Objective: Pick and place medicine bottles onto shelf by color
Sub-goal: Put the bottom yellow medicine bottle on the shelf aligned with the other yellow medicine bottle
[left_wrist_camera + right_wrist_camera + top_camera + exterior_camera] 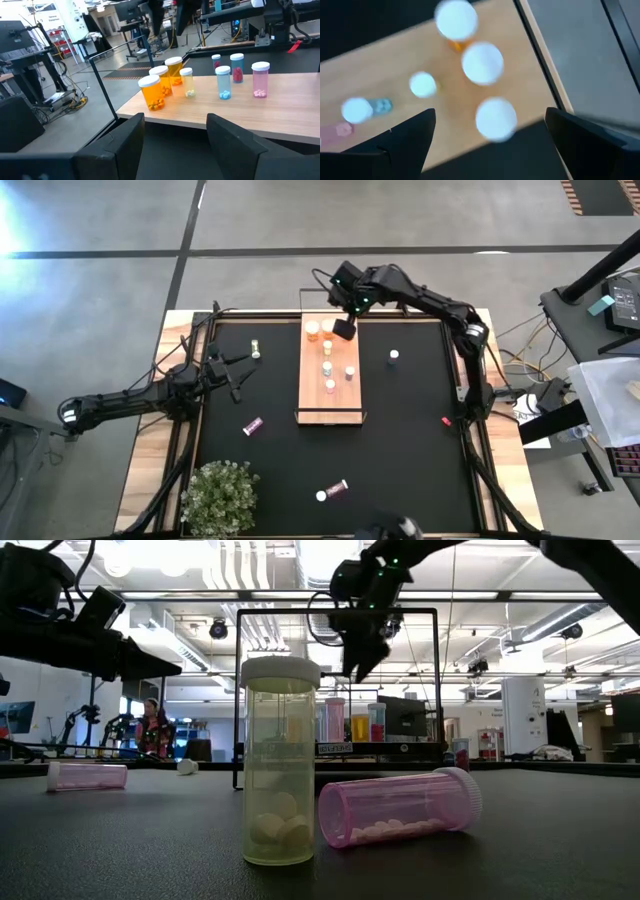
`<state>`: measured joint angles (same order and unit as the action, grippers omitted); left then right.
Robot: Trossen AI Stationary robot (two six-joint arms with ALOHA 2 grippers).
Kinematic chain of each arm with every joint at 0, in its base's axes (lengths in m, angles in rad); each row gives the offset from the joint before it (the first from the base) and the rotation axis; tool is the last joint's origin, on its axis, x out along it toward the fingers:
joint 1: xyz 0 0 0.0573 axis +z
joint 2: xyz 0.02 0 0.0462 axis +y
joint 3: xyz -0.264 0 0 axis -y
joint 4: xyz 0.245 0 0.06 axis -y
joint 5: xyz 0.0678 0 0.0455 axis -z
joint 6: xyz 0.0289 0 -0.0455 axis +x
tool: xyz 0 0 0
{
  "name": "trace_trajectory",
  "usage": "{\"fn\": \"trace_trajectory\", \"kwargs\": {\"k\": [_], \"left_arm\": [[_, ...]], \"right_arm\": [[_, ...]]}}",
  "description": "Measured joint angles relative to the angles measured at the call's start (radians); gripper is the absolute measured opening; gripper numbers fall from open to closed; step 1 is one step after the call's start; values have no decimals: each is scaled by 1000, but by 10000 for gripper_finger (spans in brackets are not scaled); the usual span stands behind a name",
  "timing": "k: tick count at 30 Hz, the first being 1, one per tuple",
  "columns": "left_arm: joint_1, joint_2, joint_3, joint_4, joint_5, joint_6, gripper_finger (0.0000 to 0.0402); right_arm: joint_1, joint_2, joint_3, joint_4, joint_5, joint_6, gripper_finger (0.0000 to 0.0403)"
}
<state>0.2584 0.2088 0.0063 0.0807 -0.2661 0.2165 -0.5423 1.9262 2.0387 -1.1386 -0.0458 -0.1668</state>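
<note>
The light-wood shelf (330,380) lies in the middle of the black mat, with several medicine bottles standing on it: orange ones (156,91) at the far end, then a pale one (187,82), two blue ones and a pink one (260,79). My right gripper (344,328) hangs open above the shelf's far end, over the white caps (482,62) and clear of them. My left gripper (175,145) waits open, low at the table's left, facing the shelf. Loose bottles lie or stand on the mat: pale (280,760), pink (400,808) and pink (252,425).
A white-capped bottle (394,356) stands right of the shelf, and another pale one (256,348) at the far left. A small red bit (446,421) lies near the right edge. A potted plant (220,495) sits at the near left corner. The shelf's black wire frame (238,690) rises at its ends.
</note>
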Motion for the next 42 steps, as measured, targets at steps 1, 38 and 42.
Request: {"fn": "trace_trajectory", "kwargs": {"k": [1, 38, 42], "left_arm": [[0, -1, 0, 0, 0, 0, 199], [0, 0, 0, 0, 0, 0, 199], [0, 0, 0, 0, 0, 0, 199]], "right_arm": [[0, -12, -13, -11, 17, 23, 368], [886, -750, -1171, 240, 425, 1742, 368], [1041, -620, -1115, 232, 502, 1966, 368]]}}
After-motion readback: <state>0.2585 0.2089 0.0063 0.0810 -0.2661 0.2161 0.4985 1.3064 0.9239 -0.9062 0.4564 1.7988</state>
